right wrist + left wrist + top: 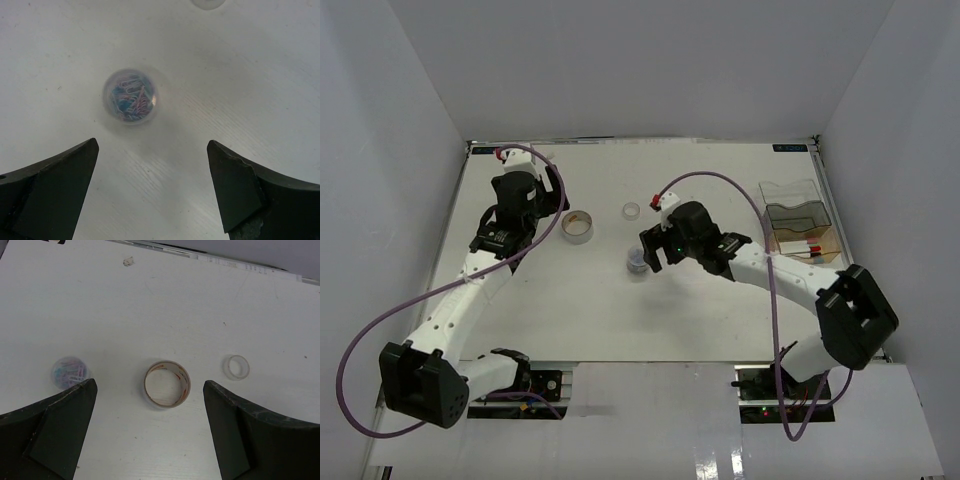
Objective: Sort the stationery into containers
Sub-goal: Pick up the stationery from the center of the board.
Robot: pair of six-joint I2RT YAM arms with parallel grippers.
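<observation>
A beige tape roll [578,226] [167,384] lies flat on the white table, just ahead of my left gripper [552,210] [150,383], which is open and holds nothing. A small round clear tub [638,262] [131,96] [68,372] full of coloured paper clips stands just ahead of my right gripper [650,252] [152,144]. That gripper is open too, and apart from the tub. A small clear ring [631,210] [236,366] lies between the two arms. The organiser [798,206] stands at the right, with markers [800,247] lying in its tan section.
The table's back edge [640,141] and the enclosure walls close the space on three sides. A purple cable [720,180] loops above the right arm. A clear round rim [207,2] shows at the top of the right wrist view.
</observation>
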